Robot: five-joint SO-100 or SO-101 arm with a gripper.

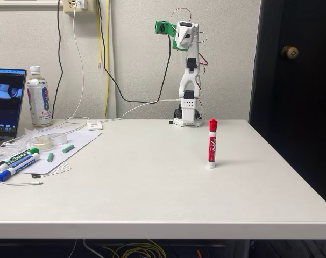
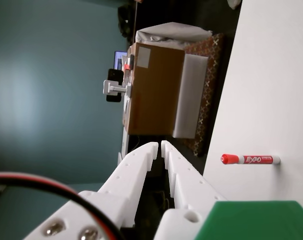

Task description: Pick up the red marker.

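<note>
Red marker (image 1: 212, 143) standing upright, right of centre in fixed view | long axis vertical | end effector (image 2: 159, 146) hanging clenched, empty, well apart, folded at upper centre

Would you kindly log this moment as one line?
arm: folded upright at table's back | gripper: shut, empty | red marker: standing upright on table, untouched
</note>
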